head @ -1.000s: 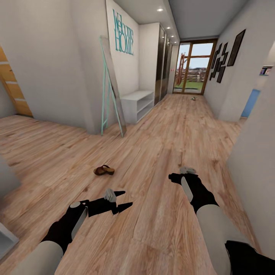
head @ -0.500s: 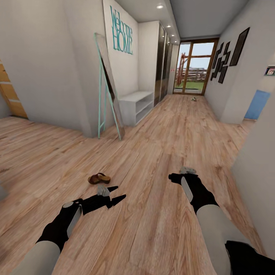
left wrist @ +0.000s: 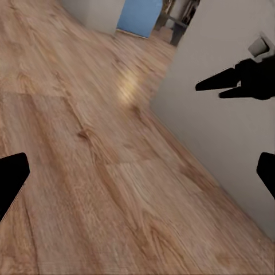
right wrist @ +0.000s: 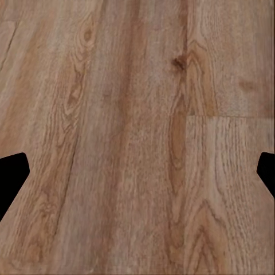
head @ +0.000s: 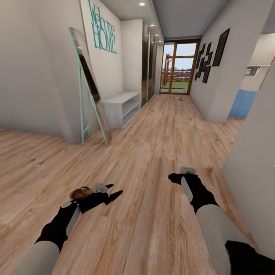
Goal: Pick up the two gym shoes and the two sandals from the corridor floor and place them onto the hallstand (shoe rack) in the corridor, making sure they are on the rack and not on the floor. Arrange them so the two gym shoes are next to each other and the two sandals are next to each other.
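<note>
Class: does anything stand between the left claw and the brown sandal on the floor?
Nothing visible does. The small brown leather sandal lies on the light wood-plank floor just beyond the open black left claw, whose wrist partly hides it in the head view.

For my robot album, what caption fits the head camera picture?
Robot rolling down the corridor floor, brown sandal just behind its left end effector.

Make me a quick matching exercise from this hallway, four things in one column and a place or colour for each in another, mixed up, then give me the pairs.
Things:
1. sandal
2. mirror
3. white bench
4. glass door

Descriptions:
A. far end of the corridor
B. on the floor beside the left gripper
C. turquoise frame, leaning at the wall corner
D. two open tiers, against the left wall

Pairs: 1-B, 2-C, 3-D, 4-A
</note>
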Robot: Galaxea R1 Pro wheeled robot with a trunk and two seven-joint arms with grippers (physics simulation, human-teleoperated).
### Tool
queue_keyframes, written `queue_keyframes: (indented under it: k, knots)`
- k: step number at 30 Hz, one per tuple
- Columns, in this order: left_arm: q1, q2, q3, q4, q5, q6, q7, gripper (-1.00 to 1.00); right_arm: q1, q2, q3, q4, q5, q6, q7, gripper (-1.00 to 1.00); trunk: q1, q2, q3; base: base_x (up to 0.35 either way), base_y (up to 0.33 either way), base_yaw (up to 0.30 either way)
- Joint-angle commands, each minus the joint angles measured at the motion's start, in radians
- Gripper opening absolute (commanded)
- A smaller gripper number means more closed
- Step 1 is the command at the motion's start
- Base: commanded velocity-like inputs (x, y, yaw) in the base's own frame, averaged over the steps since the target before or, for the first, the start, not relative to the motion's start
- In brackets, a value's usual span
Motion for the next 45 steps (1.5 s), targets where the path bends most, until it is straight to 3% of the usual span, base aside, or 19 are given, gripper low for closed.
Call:
queue_keyframes:
  k: [1,4,13,17,20,29,39,45]
  knots:
    - [0.0,0.0,0.016,-0.001,0.005,0.008,-0.004,1.0,-0.001,0.001,-0.003,-0.001,-0.005,0.004,-0.004,1.0,0.0,0.0,-0.001,0.349,-0.005,-0.295]
    - [0.0,0.0,0.043,-0.001,0.004,0.008,-0.003,1.0,0.0,0.001,-0.003,-0.001,-0.005,0.004,-0.004,1.0,0.0,0.0,-0.001,0.349,-0.037,-0.296]
    - [0.0,0.001,0.072,0.0,0.004,0.008,0.01,1.0,-0.001,0.001,-0.003,-0.001,-0.005,0.004,-0.004,1.0,0.0,0.0,-0.001,0.349,-0.067,-0.155]
    - [0.0,0.0,0.127,0.0,0.004,0.007,0.103,1.0,-0.001,0.001,-0.003,-0.001,-0.005,0.004,-0.004,1.0,0.0,0.0,-0.001,0.349,-0.074,-0.015]
    - [0.0,-0.002,0.145,-0.001,0.005,0.006,0.177,1.0,-0.001,0.002,-0.003,0.0,-0.005,0.004,-0.004,1.0,0.0,0.0,-0.001,0.349,-0.074,-0.003]
    - [0.0,-0.003,0.155,-0.001,0.008,0.006,0.21,1.0,0.0,0.003,-0.001,0.01,-0.005,0.004,-0.004,1.0,0.0,0.0,-0.001,0.349,-0.083,0.0]
    - [0.0,-0.004,0.154,-0.001,0.01,0.006,0.392,1.0,-0.001,0.003,-0.002,0.027,-0.005,0.004,-0.005,1.0,0.0,0.0,-0.001,0.347,-0.148,0.0]
    - [0.0,-0.004,0.155,-0.001,0.011,0.006,0.4,1.0,0.0,0.003,-0.002,0.027,-0.005,0.004,-0.005,1.0,0.0,0.0,-0.001,0.343,-0.154,0.0]
